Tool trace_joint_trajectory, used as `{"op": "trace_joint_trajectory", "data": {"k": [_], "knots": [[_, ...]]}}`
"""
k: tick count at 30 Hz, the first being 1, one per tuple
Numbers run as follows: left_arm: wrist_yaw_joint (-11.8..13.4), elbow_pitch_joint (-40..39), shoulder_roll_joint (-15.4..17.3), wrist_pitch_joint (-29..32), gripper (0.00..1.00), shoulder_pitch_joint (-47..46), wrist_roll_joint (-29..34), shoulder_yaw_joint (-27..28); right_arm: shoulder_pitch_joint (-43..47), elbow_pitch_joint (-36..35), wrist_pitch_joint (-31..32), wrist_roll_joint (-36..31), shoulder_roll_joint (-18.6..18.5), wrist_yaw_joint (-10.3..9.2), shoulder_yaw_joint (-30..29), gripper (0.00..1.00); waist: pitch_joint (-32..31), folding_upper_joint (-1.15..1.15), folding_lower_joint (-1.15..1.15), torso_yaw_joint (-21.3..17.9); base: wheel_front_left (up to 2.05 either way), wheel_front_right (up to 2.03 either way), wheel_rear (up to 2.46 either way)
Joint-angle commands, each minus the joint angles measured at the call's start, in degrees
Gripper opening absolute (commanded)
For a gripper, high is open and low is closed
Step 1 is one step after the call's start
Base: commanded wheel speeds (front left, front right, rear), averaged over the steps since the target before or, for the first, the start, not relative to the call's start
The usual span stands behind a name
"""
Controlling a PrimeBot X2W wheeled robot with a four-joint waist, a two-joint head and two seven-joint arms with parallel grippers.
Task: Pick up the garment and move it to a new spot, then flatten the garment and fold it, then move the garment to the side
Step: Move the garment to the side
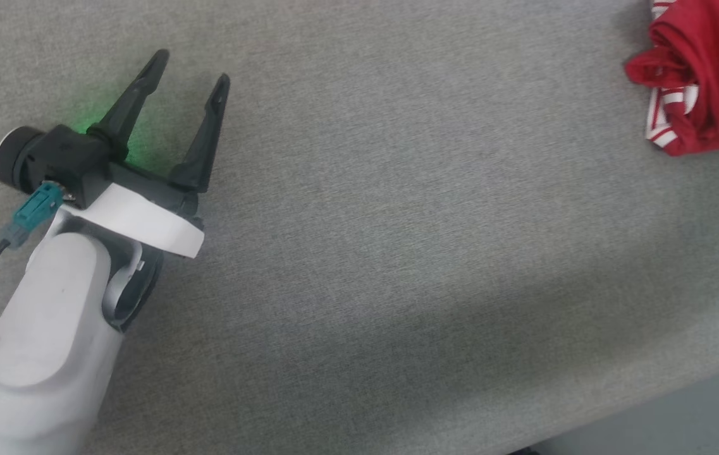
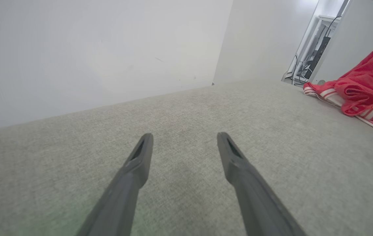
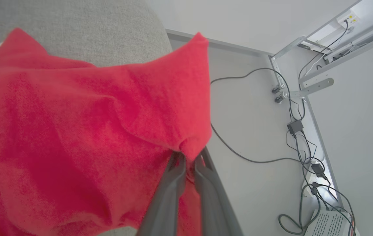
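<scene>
Right tool [image 3: 189,158] pinches the red jersey [image 3: 74,131] by a fold, likely to lift it. Left tool [image 1: 191,68] hovers spread over the tabletop [image 1: 397,221], probably unneeded yet.

The garment [image 1: 707,69] is bright red, its trim striped red and white. The surface [image 1: 397,253] is a flecked light grey weave, tinged green in a small patch beside the left gripper [image 1: 191,68], which is black. Its forearm [image 1: 36,328] is pale grey-white, with a teal connector [image 1: 36,212]. The right gripper [image 3: 189,160] is dark grey, and the cables [image 3: 248,159] are black on a pale grey floor [image 3: 255,114].
</scene>
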Motion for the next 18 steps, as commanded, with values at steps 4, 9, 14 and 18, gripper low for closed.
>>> {"op": "trace_joint_trajectory", "data": {"k": [4, 9, 14, 18], "knots": [[0.1, 2.4, 0.6, 0.2, 1.0, -1.1, -1.0, -1.1, -2.7, 5.3, -2.6, -1.9, 2.8, -0.08, -0.5, 0.0, 1.5, 0.0, 0.0, 1.3, 0.0, 0.0, 0.0], [0.1, 3.0, 1.4, 0.3, 1.0, -1.8, -1.4, -1.4, -5.2, 10.7, -4.1, -2.7, 4.8, -0.08, -0.7, 0.0, 2.2, 0.0, 0.0, 2.2, 0.0, 0.0, 0.0], [0.2, 3.3, 1.8, 0.3, 1.0, -1.8, -1.3, -1.3, -6.9, 13.8, -5.0, -3.2, 5.6, -0.06, -0.8, 0.0, 2.2, 0.0, 0.0, 2.6, 0.0, 0.0, 0.0], [0.2, 3.3, 1.9, 0.3, 1.0, -1.4, -1.5, -0.7, -8.5, 16.2, -5.6, -3.1, 6.1, -0.06, -1.0, 0.46, 1.7, 0.0, 0.0, 2.9, 0.0, 0.0, 0.0]]}}
